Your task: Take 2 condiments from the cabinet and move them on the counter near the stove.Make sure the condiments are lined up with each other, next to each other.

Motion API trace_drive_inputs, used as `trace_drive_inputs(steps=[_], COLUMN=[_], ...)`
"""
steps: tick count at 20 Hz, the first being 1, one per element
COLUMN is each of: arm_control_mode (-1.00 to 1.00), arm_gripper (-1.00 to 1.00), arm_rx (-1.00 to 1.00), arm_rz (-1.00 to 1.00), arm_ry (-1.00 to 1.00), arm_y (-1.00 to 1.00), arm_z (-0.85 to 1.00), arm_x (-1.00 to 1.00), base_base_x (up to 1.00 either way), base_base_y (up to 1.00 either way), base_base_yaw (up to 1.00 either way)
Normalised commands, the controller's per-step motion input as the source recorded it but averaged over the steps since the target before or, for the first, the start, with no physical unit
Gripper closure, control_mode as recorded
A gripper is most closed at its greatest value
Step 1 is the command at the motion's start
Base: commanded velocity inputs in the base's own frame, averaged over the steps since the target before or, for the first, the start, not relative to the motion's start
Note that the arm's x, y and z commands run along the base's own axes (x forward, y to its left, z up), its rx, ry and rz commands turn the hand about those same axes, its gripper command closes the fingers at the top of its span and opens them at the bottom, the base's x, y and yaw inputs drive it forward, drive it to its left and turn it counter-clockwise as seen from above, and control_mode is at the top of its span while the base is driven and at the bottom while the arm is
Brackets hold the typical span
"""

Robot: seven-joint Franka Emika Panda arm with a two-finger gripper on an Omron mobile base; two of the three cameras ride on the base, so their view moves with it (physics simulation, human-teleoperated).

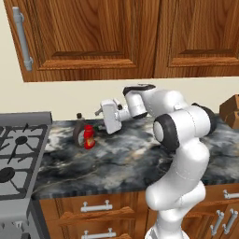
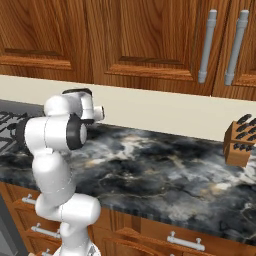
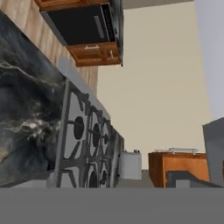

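Two bottles stand on the surface (image 1: pixel 121 156) in the left base view, close to the stove (image 1: pixel 18 158): the red ketchup bottle (image 1: pixel 88 137) and, just behind it and partly hidden, the dark bottle (image 1: pixel 79 132). They seem to touch or nearly touch, with the dark one toward the wall. The gripper (image 1: pixel 103 117) hangs just to their right and a little above, pointing sideways toward the stove. Its jaws stand apart and hold nothing. The cabinet (image 1: pixel 93 37) above has its doors closed.

From the right base view, the arm bends over the left part of the surface, and its own elbow hides the hand and both bottles. A knife block (image 2: pixel 240 141) stands well apart at the right end, and a corner of the stove shows at the left edge.

Looking along the hand, the view is rolled to one side: the burner grates of the stove run down the middle and the marble lies at the left. No bottle is between the fingers.

My judgement is that both condiments are already placed and the step in hand is to release and retreat. To do it well, the arm should pull back to the right and upward with the jaws kept wide, so no finger brushes the ketchup bottle. If the bottles should stand more evenly in a row, a slow push low on the body is safer than one at the cap.
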Motion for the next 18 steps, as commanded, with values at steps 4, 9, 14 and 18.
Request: trace_drive_inputs(steps=[4, 9, 14, 18], arm_control_mode=[-1.00, -1.00, -1.00, -1.00], arm_gripper=[-1.00, -1.00, -1.00, -1.00], arm_rx=[0.00, 0.00, -0.01, -0.04], arm_rz=[-0.06, -0.03, 0.00, 0.00], arm_ry=[-0.15, -0.17, -0.36, -0.53], arm_y=[-0.49, -0.42, -0.32, -0.09], arm_z=[0.19, 0.07, 0.38, 0.41], arm_x=[-1.00, -1.00, -1.00, -1.00], base_base_x=[0.00, 0.00, 0.00, 0.00], base_base_y=[0.00, 0.00, 0.00, 0.00], base_base_yaw=[0.00, 0.00, 0.00, 0.00])
